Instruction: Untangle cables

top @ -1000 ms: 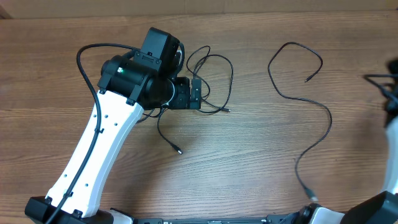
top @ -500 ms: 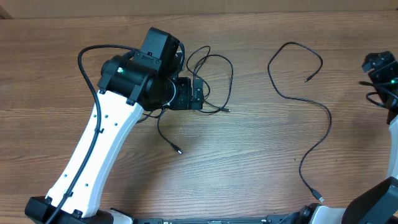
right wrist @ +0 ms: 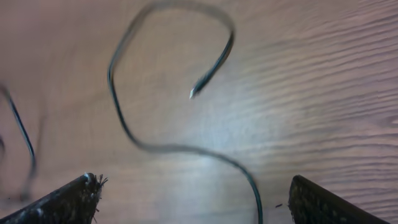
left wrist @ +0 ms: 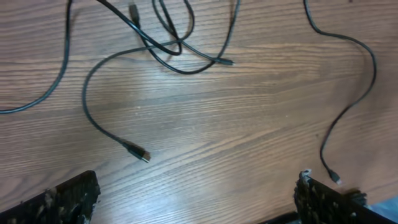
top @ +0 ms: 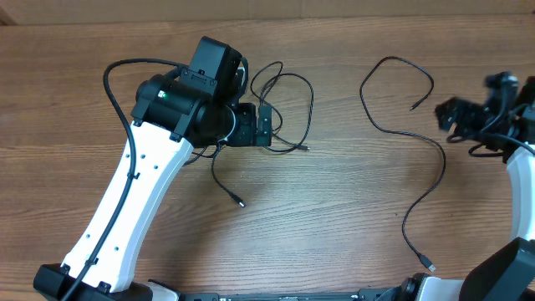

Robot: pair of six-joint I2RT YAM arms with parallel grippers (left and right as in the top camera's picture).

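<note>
Thin black cables: tangled cluster (top: 280, 109) unmoved beside left gripper (top: 266, 125), fingers apart, empty. Right gripper (top: 445, 117), apart too, has swung in toward separate looped cable (top: 399, 96) right of cluster; grasp likely next.

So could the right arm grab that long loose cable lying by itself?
Probably yes. The right gripper is open beside the long cable, which lies alone on bare table with nothing across it.
</note>
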